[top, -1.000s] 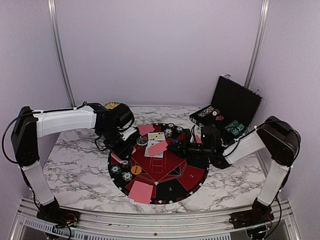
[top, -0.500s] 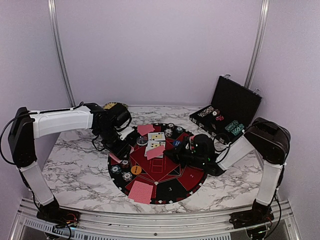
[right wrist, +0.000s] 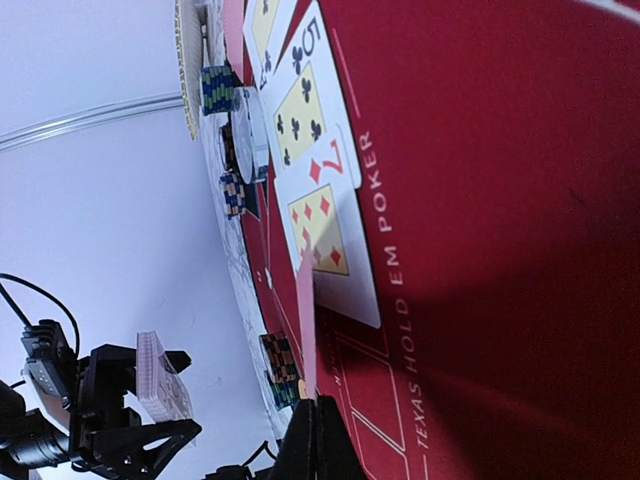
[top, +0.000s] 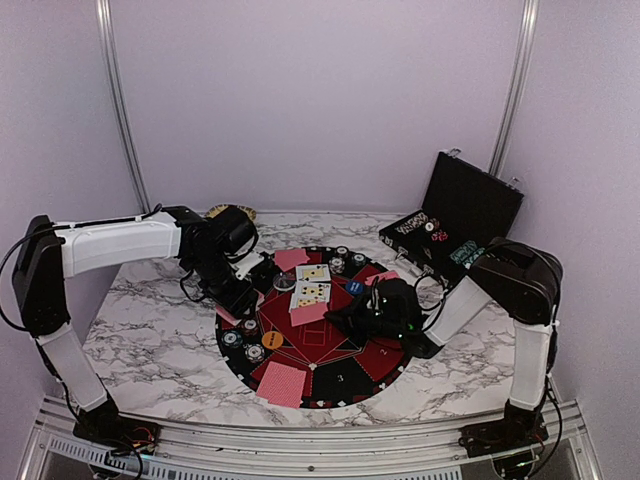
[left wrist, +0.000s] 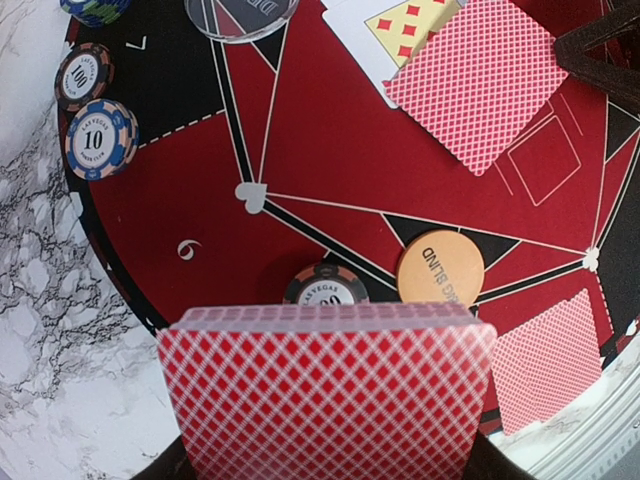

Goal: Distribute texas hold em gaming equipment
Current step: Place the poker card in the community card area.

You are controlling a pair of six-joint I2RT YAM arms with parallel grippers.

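My left gripper is shut on a deck of pink-red-backed playing cards and holds it above the left rim of the round mat. My right gripper is shut on one red-backed card, seen edge-on in the right wrist view. That card's far end overlaps the face-up seven of diamonds, which lies beside the five of clubs. An orange disc, a clear disc and poker chips lie on the mat below the deck.
The open black case with chips stands at the back right. Red-backed cards lie at the mat's front and back. Chip stacks and a blue disc sit near the mat's far side.
My right gripper has moved left and lower with its card, bringing it down beside the face-up cards. The left arm has shifted slightly left with the deck.
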